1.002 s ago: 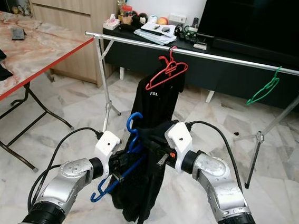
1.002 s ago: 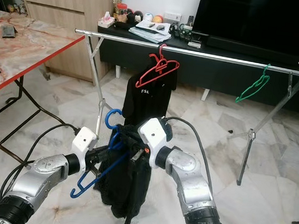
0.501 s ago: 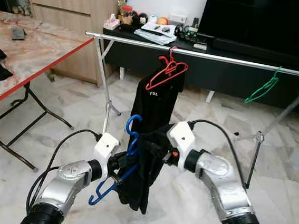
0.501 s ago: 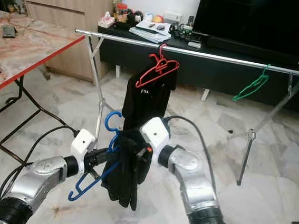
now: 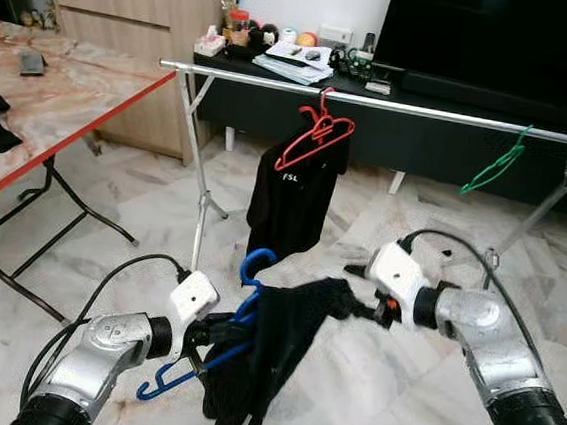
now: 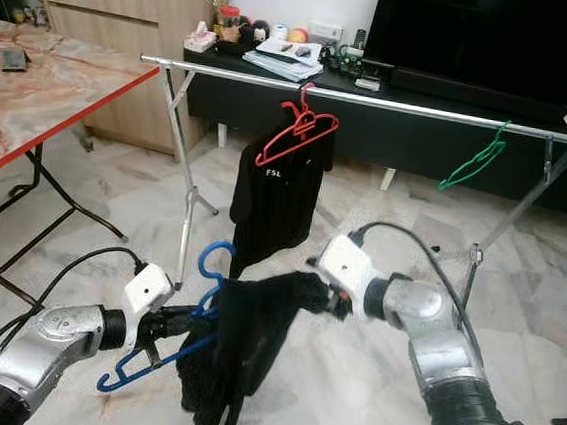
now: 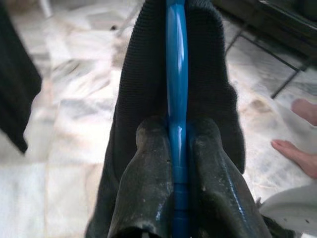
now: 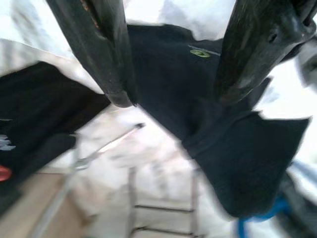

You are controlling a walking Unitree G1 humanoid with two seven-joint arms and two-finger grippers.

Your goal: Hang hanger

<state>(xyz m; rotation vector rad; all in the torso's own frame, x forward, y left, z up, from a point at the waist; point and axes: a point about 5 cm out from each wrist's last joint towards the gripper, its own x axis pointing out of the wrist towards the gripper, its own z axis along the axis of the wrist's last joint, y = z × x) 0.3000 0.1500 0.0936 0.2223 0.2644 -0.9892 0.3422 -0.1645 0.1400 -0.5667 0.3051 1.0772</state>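
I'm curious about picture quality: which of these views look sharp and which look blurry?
Both eye views are sharp and evenly lit. In the left wrist view the blue hanger is crisp, the floor behind soft. The right wrist view is smeared, with the black garment hazy and bright patches washed out.

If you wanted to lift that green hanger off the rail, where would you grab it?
Grip the green hanger on its lower bar, coming from the front and below. It hangs tilted from the rail with nothing draped on it, so the thin bar is bare, and its hook can then be lifted up off the rail.
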